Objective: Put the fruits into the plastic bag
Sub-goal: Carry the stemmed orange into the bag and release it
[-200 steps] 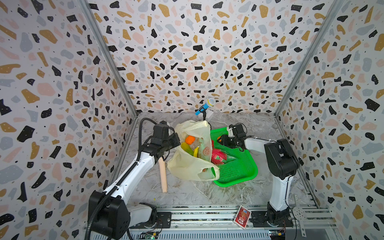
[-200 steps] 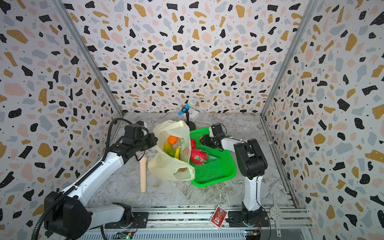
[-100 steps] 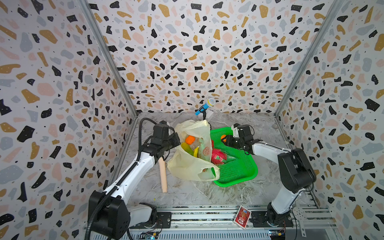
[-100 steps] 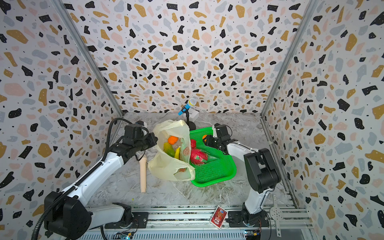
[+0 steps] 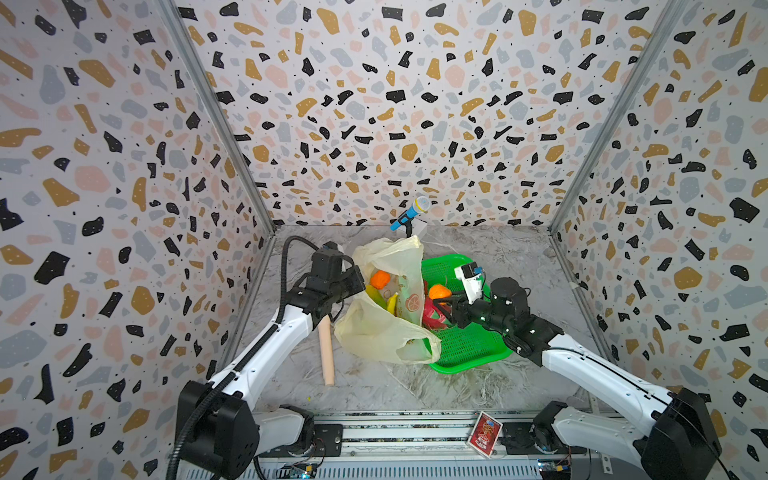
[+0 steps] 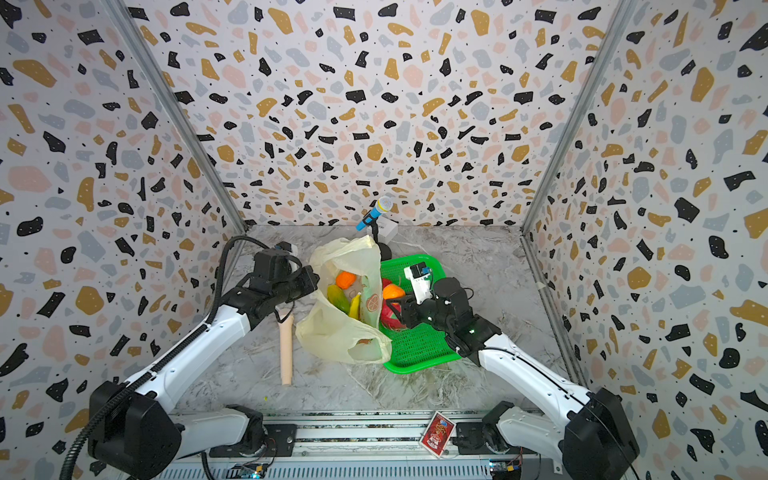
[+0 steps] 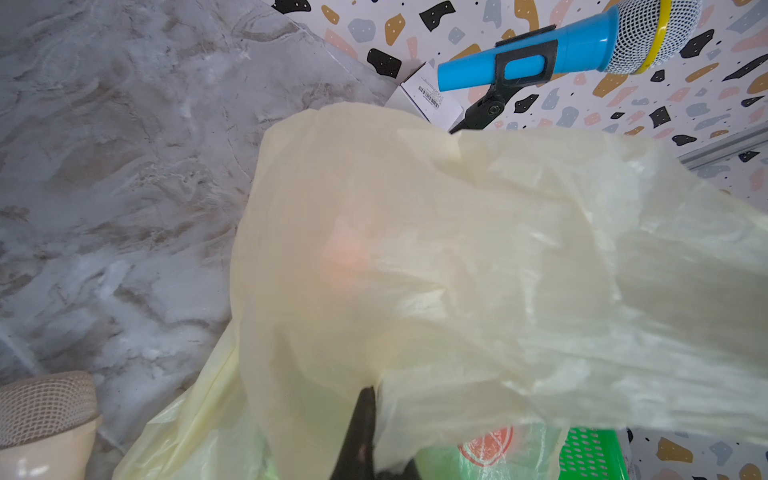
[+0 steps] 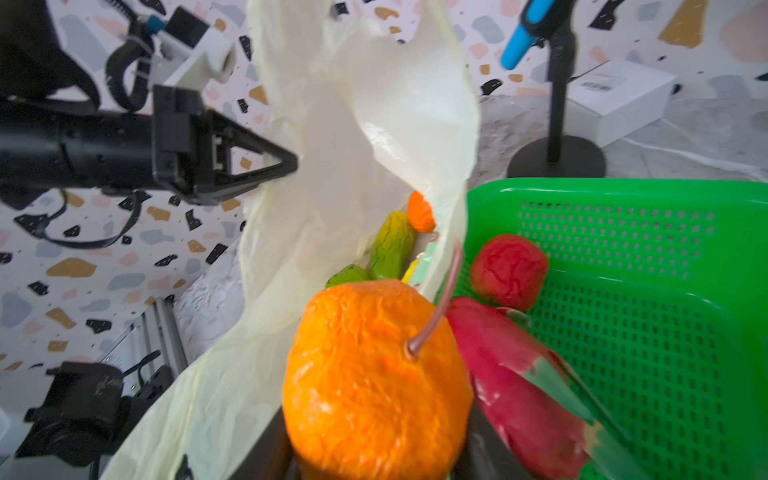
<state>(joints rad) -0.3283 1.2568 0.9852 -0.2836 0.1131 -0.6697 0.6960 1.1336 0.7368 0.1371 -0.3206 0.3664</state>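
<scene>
The right gripper (image 5: 441, 298) has swung from the far side of the green perforated plastic basket (image 5: 471, 349) to mid-frame. Its jaws are half-spread round a wrinkled orange toy fruit (image 8: 374, 382), just beside the mouth of the thin pale-yellow plastic bag (image 5: 384, 332); a drop looks close. The left gripper (image 8: 289, 164), pinched fully closed, holds the bag's rim. The right fingertips are cut off, and the bag's film blurs its contents.

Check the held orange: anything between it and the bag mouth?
No separate object. The orange in the right gripper sits beside the plastic bag wall nearest the green basket; the left gripper holds the mouth open ahead of it.
</scene>
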